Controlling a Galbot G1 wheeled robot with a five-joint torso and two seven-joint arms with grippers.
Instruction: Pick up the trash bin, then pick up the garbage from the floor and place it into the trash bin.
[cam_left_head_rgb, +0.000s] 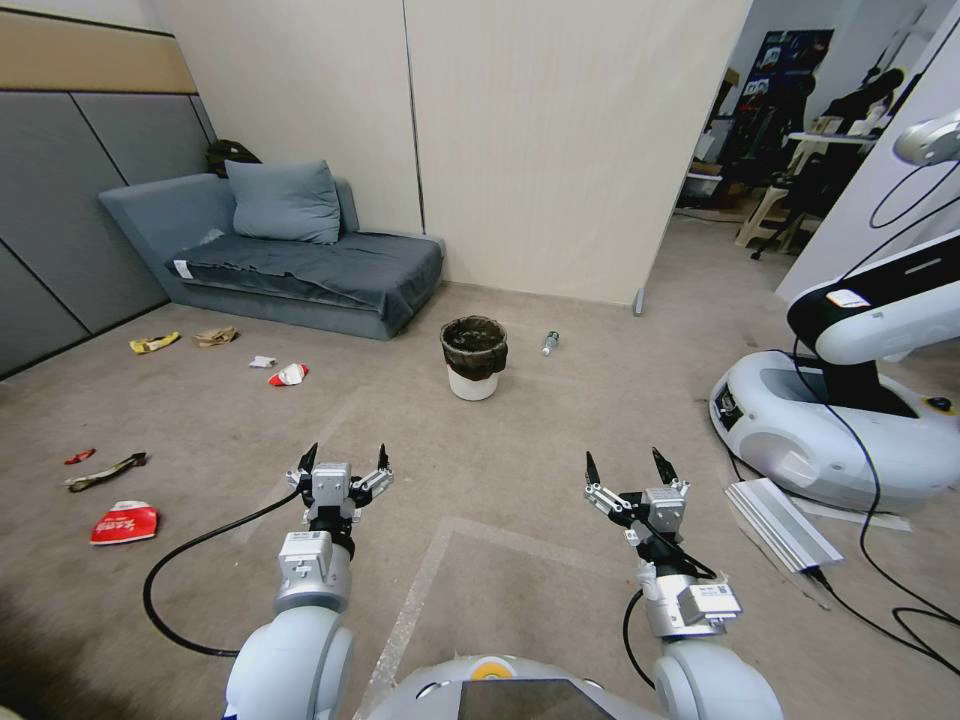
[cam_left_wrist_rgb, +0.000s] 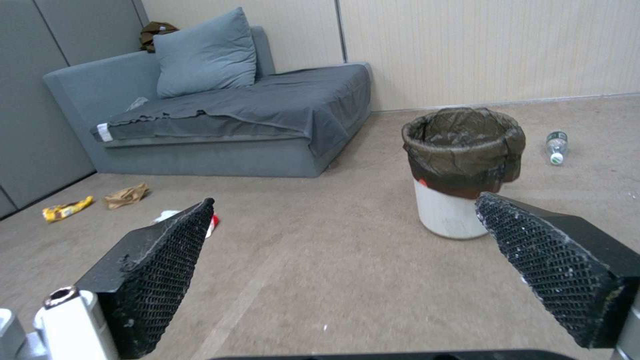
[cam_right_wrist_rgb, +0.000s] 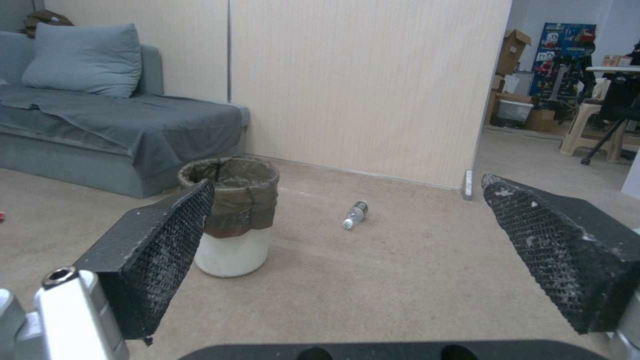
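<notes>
Beige carpet floor (cam_left_head_rgb: 560, 450) is spreading ahead of the robot, with a grey sofa (cam_left_head_rgb: 290, 255) standing against the wall at the far left. The trash bin (cam_left_head_rgb: 473, 357) is standing upright on the floor ahead, near the sofa's end, its dark bag folded over the rim. A small clear bottle (cam_left_head_rgb: 549, 343) is lying just beside the bin, on the robot's right of it. More garbage is lying scattered on the robot's left: a yellow wrapper (cam_left_head_rgb: 154, 342), crumpled brown paper (cam_left_head_rgb: 216, 336), a red-and-white wrapper (cam_left_head_rgb: 289, 375) and a red packet (cam_left_head_rgb: 125, 522). The left tool (cam_left_head_rgb: 345, 459) is hovering high over the floor with its fingers spread apart, holding nothing. The right tool (cam_left_head_rgb: 629, 464) is hovering alongside, fingers likewise apart. Both are well short of the bin.
</notes>
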